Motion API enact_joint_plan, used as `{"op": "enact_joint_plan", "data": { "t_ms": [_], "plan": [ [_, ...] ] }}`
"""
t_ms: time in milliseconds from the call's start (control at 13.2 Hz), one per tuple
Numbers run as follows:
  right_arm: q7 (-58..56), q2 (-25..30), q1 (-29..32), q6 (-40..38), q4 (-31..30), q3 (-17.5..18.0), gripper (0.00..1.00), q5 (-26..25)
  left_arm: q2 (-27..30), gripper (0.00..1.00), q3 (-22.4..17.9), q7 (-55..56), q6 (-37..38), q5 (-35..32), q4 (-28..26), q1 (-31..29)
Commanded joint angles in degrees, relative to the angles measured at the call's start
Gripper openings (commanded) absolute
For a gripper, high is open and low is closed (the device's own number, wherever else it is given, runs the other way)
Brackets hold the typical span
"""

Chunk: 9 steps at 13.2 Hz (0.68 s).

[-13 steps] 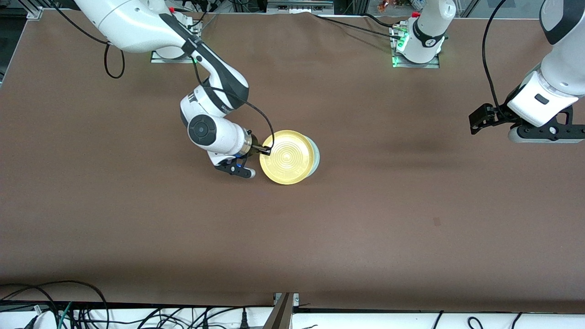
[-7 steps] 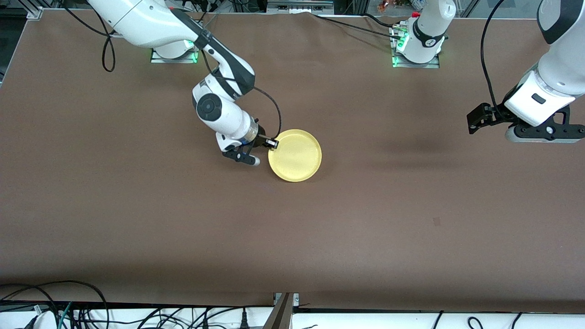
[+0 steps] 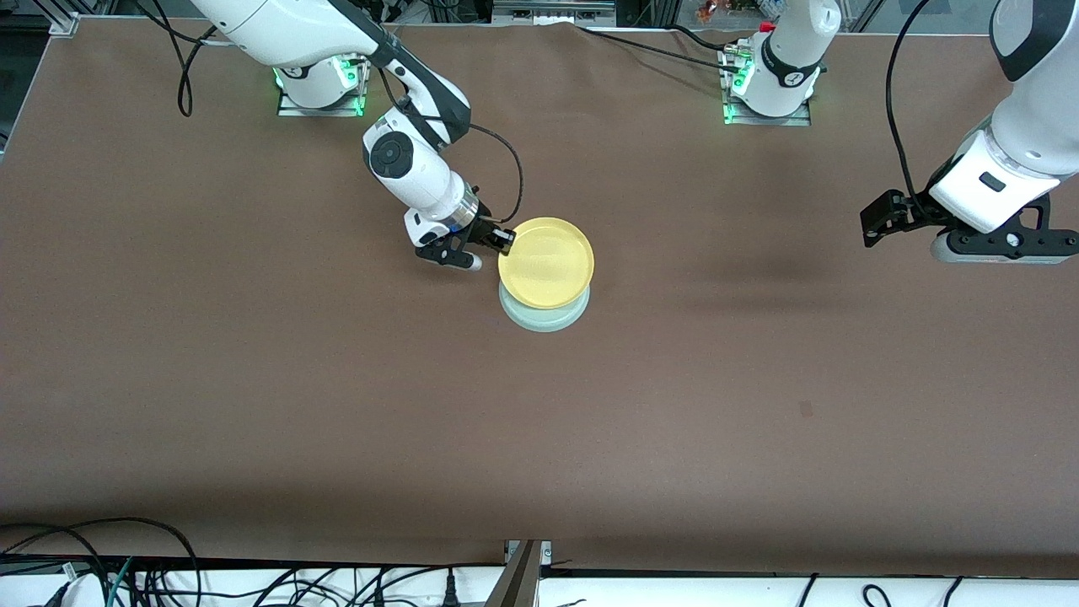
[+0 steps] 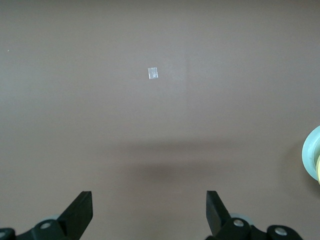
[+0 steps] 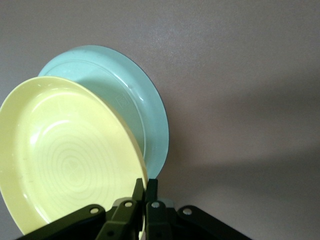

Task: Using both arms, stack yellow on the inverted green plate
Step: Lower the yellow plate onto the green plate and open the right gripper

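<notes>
My right gripper [image 3: 504,242] is shut on the rim of the bright yellow plate [image 3: 546,263] and holds it just over the pale mint-green plate [image 3: 544,319], which lies on the table. Only the green plate's edge nearer the front camera shows under the yellow one. In the right wrist view the fingertips [image 5: 145,187] pinch the yellow plate's [image 5: 65,160] rim, with the green plate [image 5: 135,105] below it. My left gripper [image 3: 878,223] is open and empty, waiting over the left arm's end of the table. The left wrist view shows its gripper [image 4: 149,210] open over bare table.
The brown table [image 3: 337,405] bears a small pale patch [image 4: 153,73] below the left gripper. The green plate's edge [image 4: 310,150] shows at the border of the left wrist view. Cables lie along the table's front edge [image 3: 126,565].
My right gripper has drawn back toward its base with the yellow plate. The plate levelled out and shifted off the green plate's near edge. The left arm has barely moved.
</notes>
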<state>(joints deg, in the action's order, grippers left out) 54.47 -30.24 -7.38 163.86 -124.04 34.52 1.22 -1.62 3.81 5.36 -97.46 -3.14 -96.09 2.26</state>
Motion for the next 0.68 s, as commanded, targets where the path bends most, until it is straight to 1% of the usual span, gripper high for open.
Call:
{"op": "enact_joint_plan", "data": {
  "t_ms": [0, 151, 303, 378, 529, 605],
  "plan": [
    [1.0, 1.3, -0.4, 3.1, -1.4, -0.1, 0.00, 0.4, 0.7, 1.00, 0.1, -0.9, 1.0, -0.1, 0.0, 0.2],
    [0.9, 0.4, -0.8, 5.2, -1.4, -0.5, 0.00, 0.4, 0.7, 1.00, 0.1, -1.0, 1.0, 0.0, 0.1, 0.1],
    [0.8, -0.7, -1.5, 6.6, -1.3, -1.8, 0.00, 0.3, 0.7, 1.00, 0.1, -0.5, 1.0, 0.0, 0.1, 0.1],
    [0.8, -1.1, -2.4, 7.3, -1.3, -2.9, 0.00, 0.2, 0.7, 1.00, 0.0, -0.4, 1.0, 0.1, 0.1, 0.0],
    [0.7, -1.9, -5.4, 8.9, -1.2, -6.4, 0.00, 0.2, 0.7, 1.00, -0.1, -0.2, 1.0, 0.1, 0.1, -0.3],
    [0.8, -2.3, -6.3, 9.4, -1.2, -7.3, 0.00, 0.2, 0.7, 1.00, -0.1, -0.2, 1.0, 0.1, 0.1, -0.4]
  ]
}}
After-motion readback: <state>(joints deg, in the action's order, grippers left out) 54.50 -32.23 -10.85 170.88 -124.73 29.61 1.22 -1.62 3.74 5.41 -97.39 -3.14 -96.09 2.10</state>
